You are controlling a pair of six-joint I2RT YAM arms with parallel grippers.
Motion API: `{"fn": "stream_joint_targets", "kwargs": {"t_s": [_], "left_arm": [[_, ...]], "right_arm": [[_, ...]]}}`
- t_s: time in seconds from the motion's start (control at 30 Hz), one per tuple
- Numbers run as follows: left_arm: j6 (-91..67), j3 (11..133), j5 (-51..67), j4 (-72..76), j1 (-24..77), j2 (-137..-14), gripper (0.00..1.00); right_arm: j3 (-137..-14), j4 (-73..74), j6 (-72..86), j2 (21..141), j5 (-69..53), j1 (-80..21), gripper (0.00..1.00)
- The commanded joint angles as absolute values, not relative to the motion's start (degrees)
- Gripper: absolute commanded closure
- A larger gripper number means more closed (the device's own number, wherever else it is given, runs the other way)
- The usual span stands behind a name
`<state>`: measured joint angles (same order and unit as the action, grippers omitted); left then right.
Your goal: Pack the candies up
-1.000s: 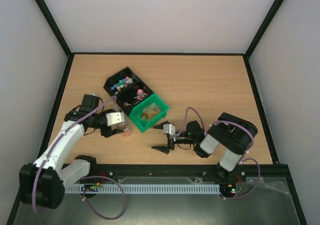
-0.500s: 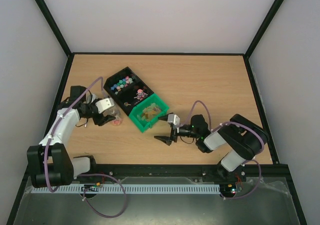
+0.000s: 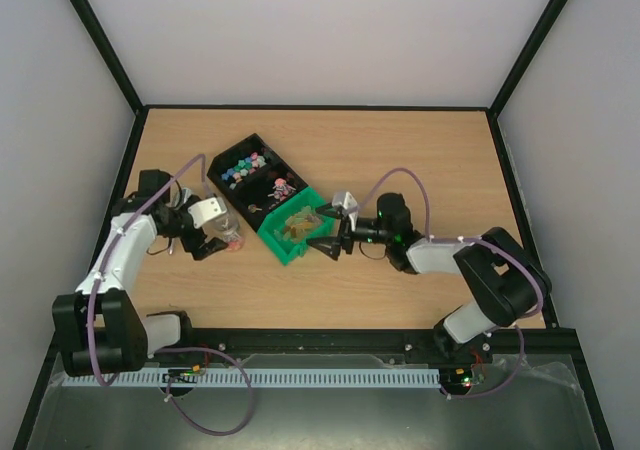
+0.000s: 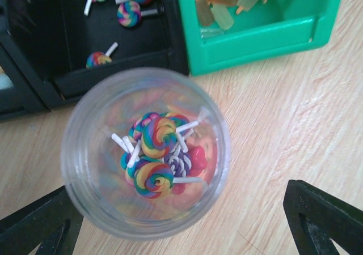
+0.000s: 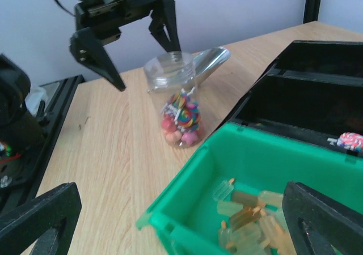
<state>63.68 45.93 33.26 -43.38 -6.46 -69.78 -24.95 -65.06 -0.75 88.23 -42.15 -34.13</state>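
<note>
A clear jar stands upright on the table, holding rainbow lollipops and pink and red candies. It also shows in the top view and the right wrist view. My left gripper is open just above the jar's mouth, a finger on each side, and shows in the top view. My right gripper is open and empty over the near corner of the green bin, and shows in the top view. More candies lie in the black bin.
The green bin holds amber and pale ice-lolly sweets. A metal scoop lies to the left of the jar. The black bin's near compartment holds loose lollipops. Bare wood stretches to the right and far side.
The left gripper and the jar moved left and away from the front edge, then held still. The right gripper moved away from me to the green bin's near corner.
</note>
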Motion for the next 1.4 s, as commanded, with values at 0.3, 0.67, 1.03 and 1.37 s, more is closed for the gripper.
{"fn": "stream_joint_targets", "kwargs": {"t_s": [0.3, 0.67, 1.03, 1.37], "left_arm": [[37.4, 72.0, 41.0, -50.5, -7.1, -71.4, 0.01], [10.3, 76.8, 38.4, -37.2, -18.4, -77.2, 0.01], [10.3, 54.0, 28.2, -26.4, -25.4, -66.6, 0.01], [8.7, 44.8, 26.6, -22.1, -25.3, -63.0, 0.01]], "right_arm": [[-54.7, -6.8, -4.9, 79.3, -37.6, -26.8, 0.01], [-60.3, 4.3, 3.0, 71.7, -39.2, -4.2, 0.01], [-48.2, 2.6, 6.4, 72.4, -42.5, 14.7, 0.01], [-43.1, -0.2, 5.5, 70.8, -40.6, 14.8, 0.01]]}}
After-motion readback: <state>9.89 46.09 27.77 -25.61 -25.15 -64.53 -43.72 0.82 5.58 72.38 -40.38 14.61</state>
